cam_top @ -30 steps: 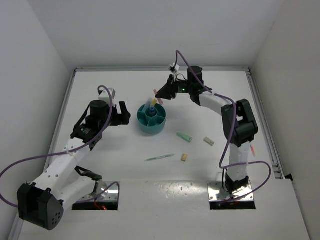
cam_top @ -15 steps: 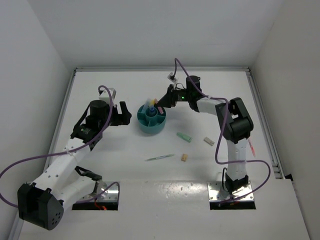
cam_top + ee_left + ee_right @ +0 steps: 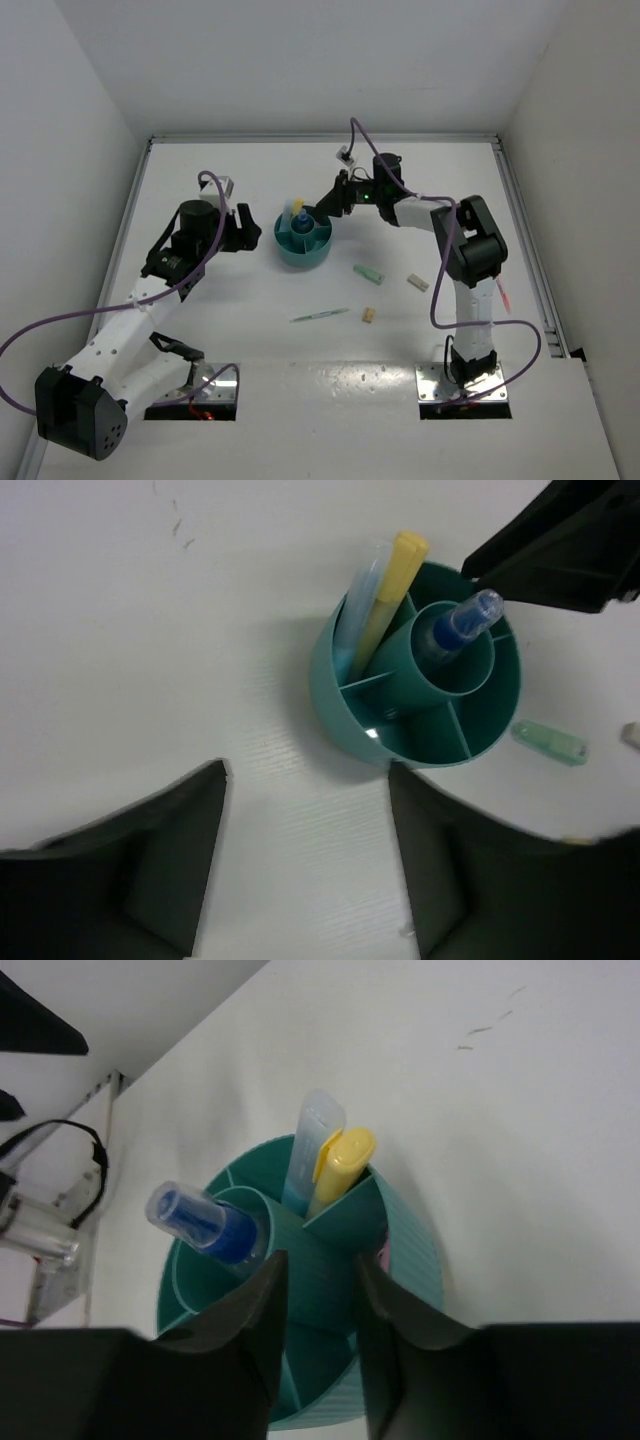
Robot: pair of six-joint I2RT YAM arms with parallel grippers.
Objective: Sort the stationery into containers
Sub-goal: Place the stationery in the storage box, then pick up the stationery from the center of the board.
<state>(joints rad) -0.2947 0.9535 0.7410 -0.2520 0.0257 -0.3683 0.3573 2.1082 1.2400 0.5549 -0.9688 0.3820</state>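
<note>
The teal organiser (image 3: 304, 240) stands mid-table. Its central well holds a blue-capped tube (image 3: 205, 1225). One outer compartment holds a yellow stick (image 3: 338, 1165) and a pale blue clear piece (image 3: 314, 1140). My right gripper (image 3: 322, 207) hangs over the organiser's far right rim, jaws open (image 3: 318, 1260) with nothing between them. A sliver of a pink stick (image 3: 383, 1256) shows in the compartment beside its right finger. My left gripper (image 3: 252, 231) is open and empty (image 3: 305, 780) just left of the organiser (image 3: 345, 695). A mint-green stick (image 3: 369, 273), a beige stick (image 3: 418, 283), a tan block (image 3: 368, 315) and a thin green pen (image 3: 320, 315) lie on the table.
White walls enclose the table on the left, back and right. A raised rail (image 3: 525, 230) runs along the right edge. The right arm (image 3: 470, 250) reaches from its base across the right half. The loose items lie between the organiser and the arm bases.
My right gripper carried the pink stick down and left onto the organiser. The stick now sits in an outer compartment, out of the jaws. The left arm has not moved.
</note>
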